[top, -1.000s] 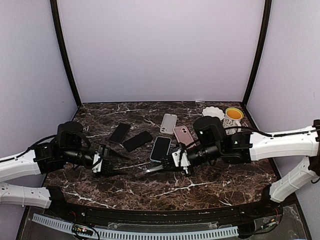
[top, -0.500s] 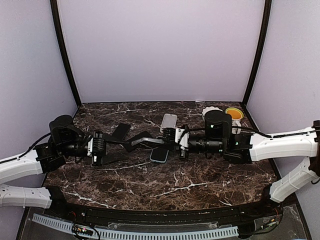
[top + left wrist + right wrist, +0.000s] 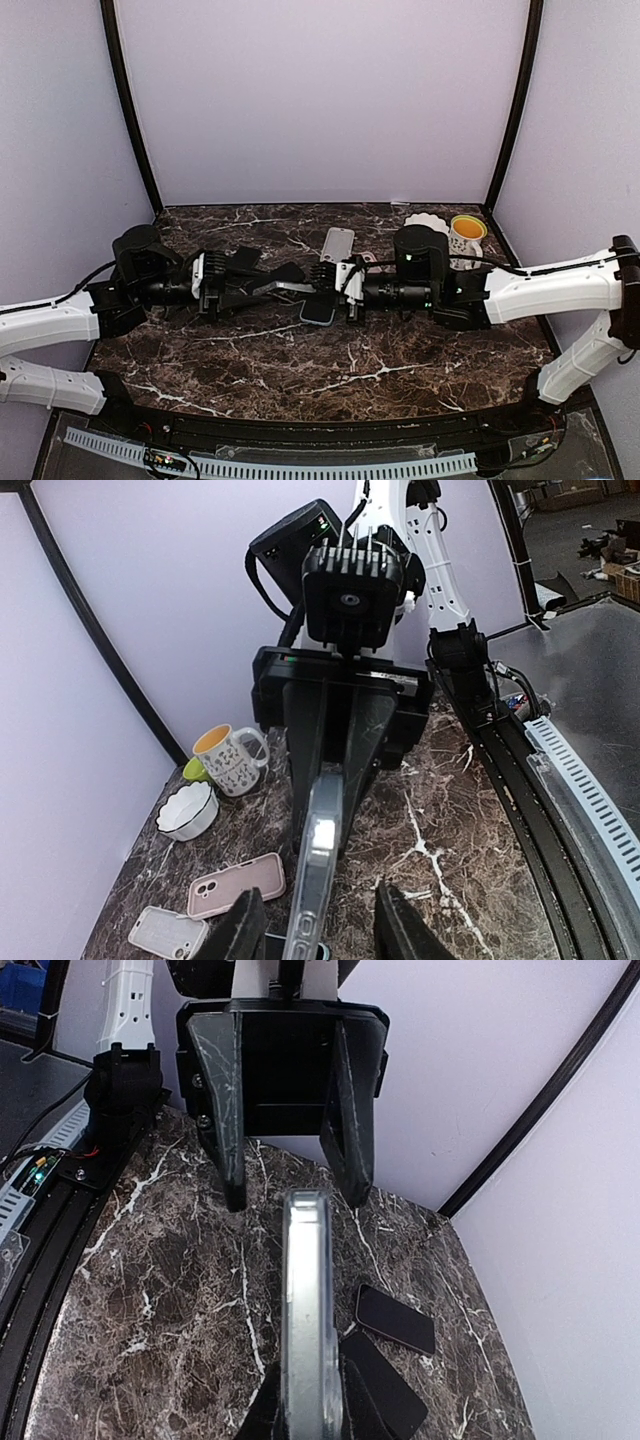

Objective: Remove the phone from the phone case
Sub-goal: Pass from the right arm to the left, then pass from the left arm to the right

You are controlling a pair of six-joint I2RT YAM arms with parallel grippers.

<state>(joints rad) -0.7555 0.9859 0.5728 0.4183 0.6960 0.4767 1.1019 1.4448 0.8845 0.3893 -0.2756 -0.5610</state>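
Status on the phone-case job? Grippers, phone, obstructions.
Right gripper shut on cased phone, edge-up. Left gripper open, fingers straddling its free end. Phone not yet out. Black phones on table below, not in the way.

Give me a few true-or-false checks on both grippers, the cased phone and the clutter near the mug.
1. The right gripper is clamped on the cased phone. True.
2. The left gripper is shut on the cased phone. False: its fingers stand apart on either side of the phone's end, with a gap on each side.
3. The cased phone lies flat on the table. False: it is held up off the table, on edge.
4. The mug stands next to the bowl. True.
5. The pink case sits in the bowl. False: it lies on the table beside the white case.
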